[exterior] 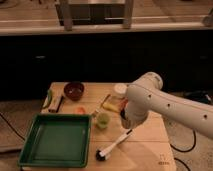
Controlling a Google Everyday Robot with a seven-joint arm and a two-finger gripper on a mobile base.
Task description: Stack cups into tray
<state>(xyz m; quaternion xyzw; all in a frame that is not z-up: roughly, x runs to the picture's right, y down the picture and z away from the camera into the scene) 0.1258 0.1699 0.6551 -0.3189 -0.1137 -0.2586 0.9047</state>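
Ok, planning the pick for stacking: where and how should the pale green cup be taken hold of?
Probably at the rim of the pale green cup, coming straight down: it stands upright with its mouth up, and the green tray and a utensil crowd its sides. The hand is in view at the end of the white arm, right of the cup.

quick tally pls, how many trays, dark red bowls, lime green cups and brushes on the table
trays: 1, the green tray
bowls: 1, the dark red bowl
cups: 1, the lime green cup
brushes: 1, the white-handled brush
total: 4
The gripper is shut, well above the table, just right of the lime green cup.
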